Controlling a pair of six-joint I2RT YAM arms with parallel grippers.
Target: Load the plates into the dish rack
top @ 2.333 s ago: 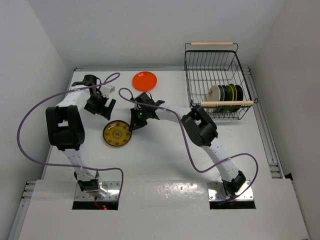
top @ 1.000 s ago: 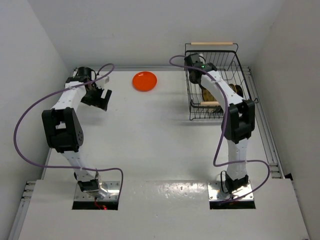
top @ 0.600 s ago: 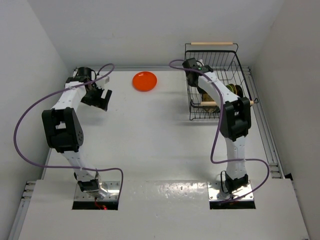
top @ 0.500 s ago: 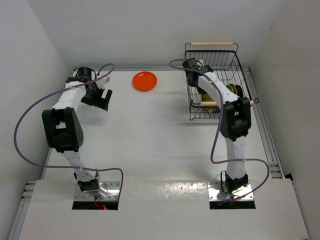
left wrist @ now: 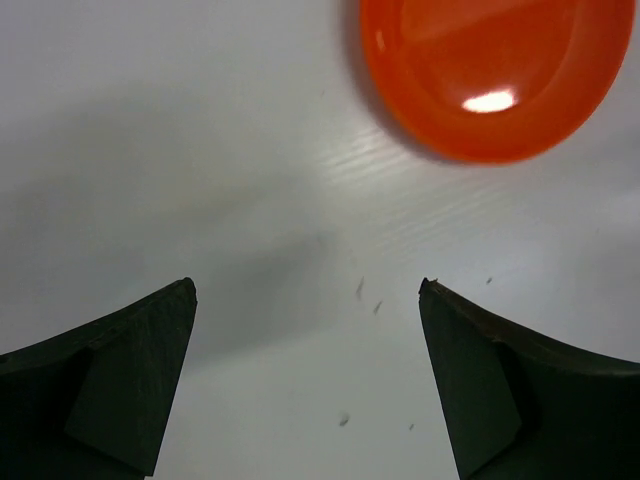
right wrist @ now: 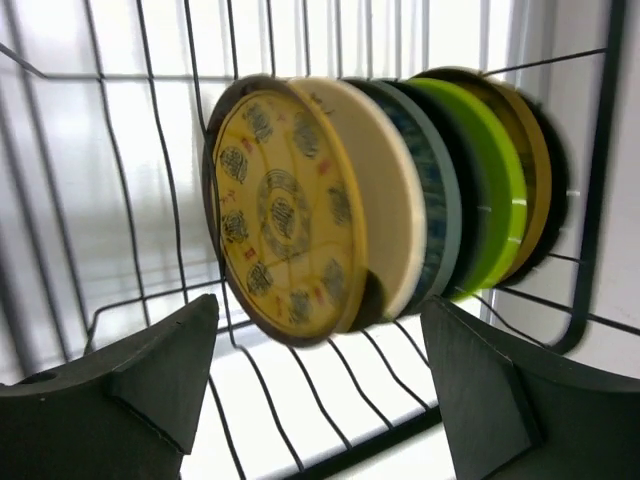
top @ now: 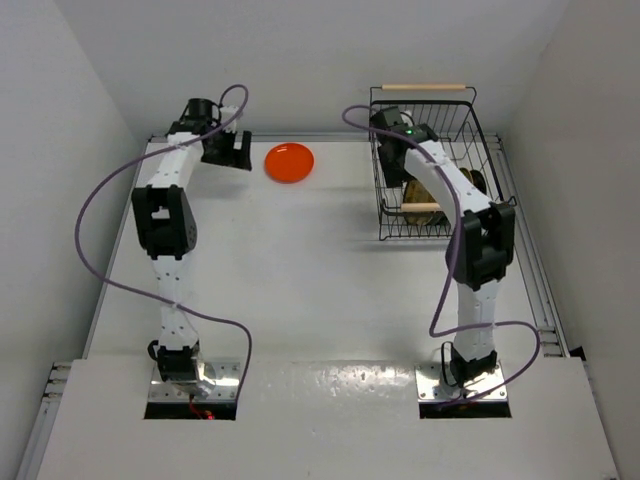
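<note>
At the far edge of the table [top: 300,290], the orange-red plate [top: 290,161] could be pushed away if the left gripper [top: 228,150], held outstretched and spread wide just beside it, were lowered short. In the dish rack [top: 480,125], the other plates [right wrist: 400,200] were stood on edge before the right gripper [right wrist: 315,310], parted and empty.

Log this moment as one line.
left gripper open, near orange-red plate, not touching | right gripper open, yellow-brown patterned plate standing in dish rack
</note>
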